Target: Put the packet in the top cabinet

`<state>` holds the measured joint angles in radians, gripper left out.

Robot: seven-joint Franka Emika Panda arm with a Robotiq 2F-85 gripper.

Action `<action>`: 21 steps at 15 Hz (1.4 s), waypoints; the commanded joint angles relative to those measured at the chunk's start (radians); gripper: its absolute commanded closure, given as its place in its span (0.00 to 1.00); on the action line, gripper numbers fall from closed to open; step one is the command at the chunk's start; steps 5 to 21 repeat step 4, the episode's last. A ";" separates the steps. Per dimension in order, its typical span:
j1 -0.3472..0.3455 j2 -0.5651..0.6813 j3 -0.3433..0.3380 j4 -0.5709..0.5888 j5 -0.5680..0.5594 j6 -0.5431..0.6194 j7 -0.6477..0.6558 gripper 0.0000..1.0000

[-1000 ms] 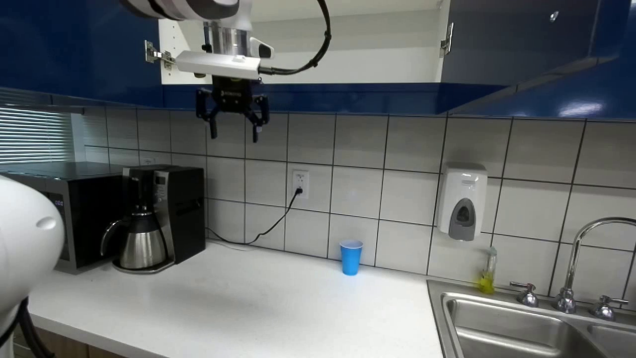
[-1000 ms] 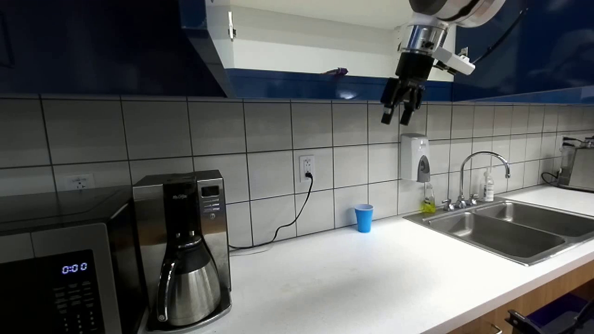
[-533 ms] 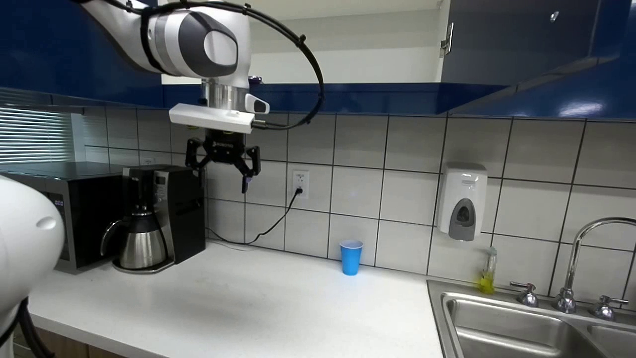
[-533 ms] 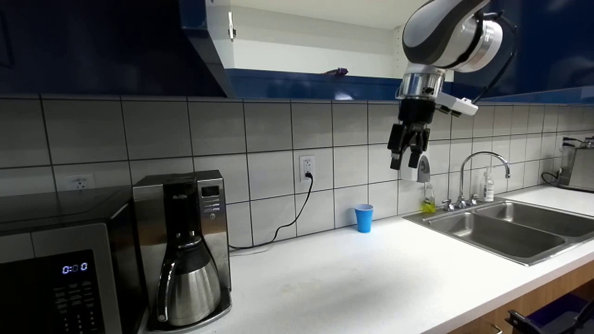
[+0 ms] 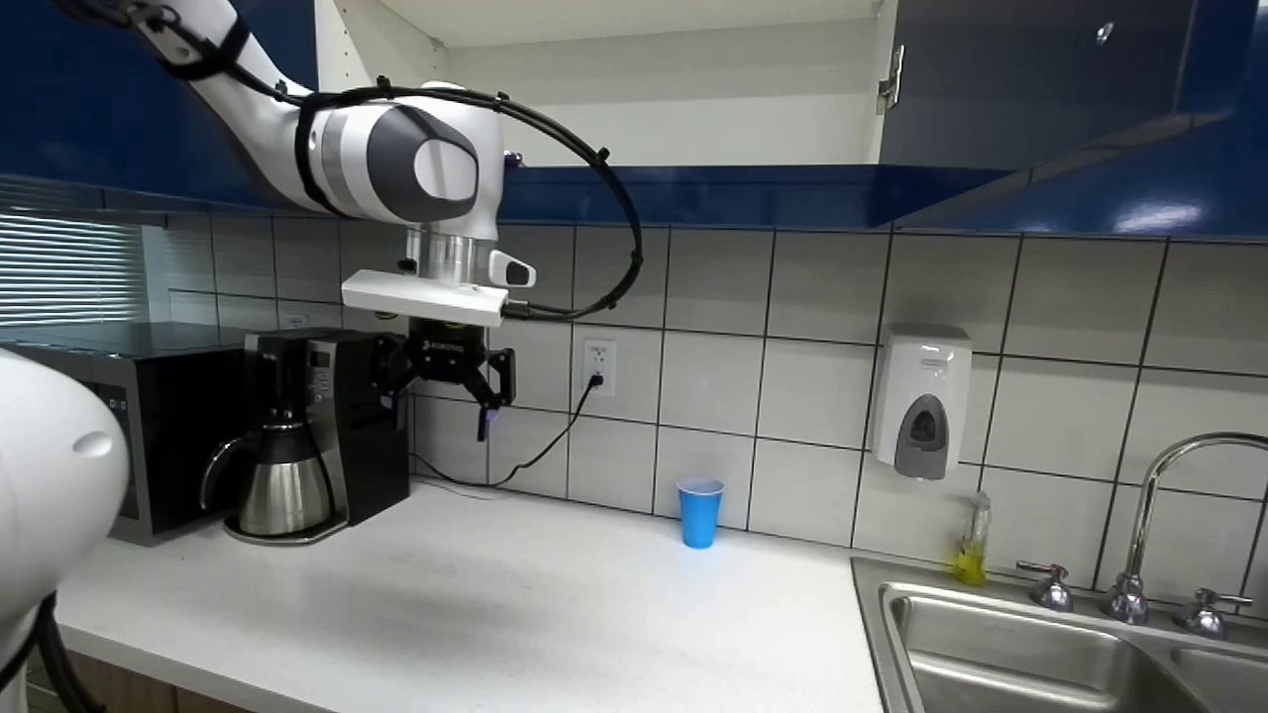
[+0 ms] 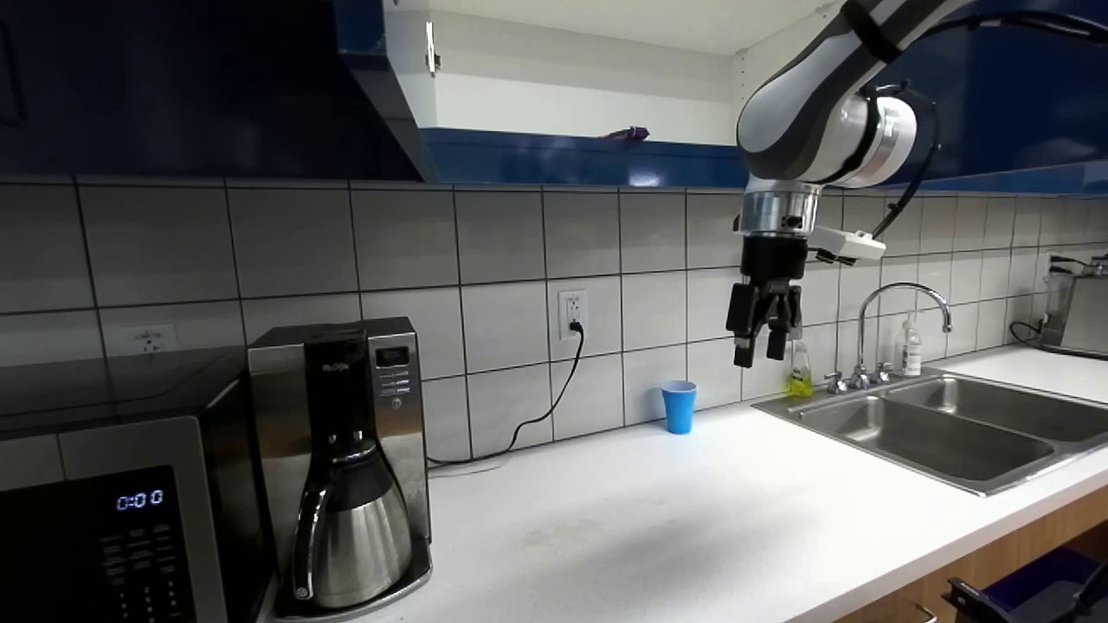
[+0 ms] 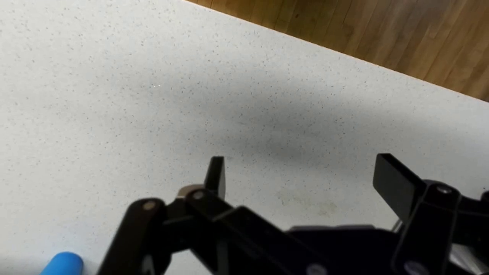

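The packet [image 6: 629,133], a small dark purple wrapper, lies at the front lip of the top cabinet [image 6: 537,157]. Most of it is hidden behind the arm in an exterior view, where only a small purple bit of the packet [image 5: 513,158] shows. The top cabinet [image 5: 733,196] has a white interior and its glossy blue doors stand ajar. Well below the cabinet, in mid-air over the counter, hangs my gripper [image 6: 759,352], pointing down. In the wrist view the gripper [image 7: 300,159] is open, its fingertips wide apart with only bare counter seen between them.
A blue cup [image 5: 699,515] stands by the tiled wall. The coffee maker [image 6: 346,467] and microwave [image 6: 121,484] fill one end of the counter [image 6: 606,519]. Toward the opposite end are a sink [image 6: 943,433], a faucet [image 6: 905,290] and a white soap dispenser [image 5: 921,401].
My gripper has come down from just under the cabinet edge to well below it, roughly straight down, staying open. The packet has not moved on the cabinet lip.
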<state>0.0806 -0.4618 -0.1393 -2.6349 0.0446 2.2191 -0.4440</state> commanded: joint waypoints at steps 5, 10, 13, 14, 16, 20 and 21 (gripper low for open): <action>-0.006 -0.006 0.006 0.002 0.003 -0.002 -0.002 0.00; -0.006 -0.006 0.006 0.002 0.003 -0.002 -0.002 0.00; -0.006 -0.006 0.006 0.002 0.003 -0.002 -0.002 0.00; -0.006 -0.006 0.006 0.002 0.003 -0.002 -0.002 0.00; -0.006 -0.006 0.006 0.002 0.003 -0.002 -0.002 0.00; -0.006 -0.006 0.006 0.002 0.003 -0.002 -0.002 0.00; -0.006 -0.006 0.006 0.002 0.003 -0.002 -0.002 0.00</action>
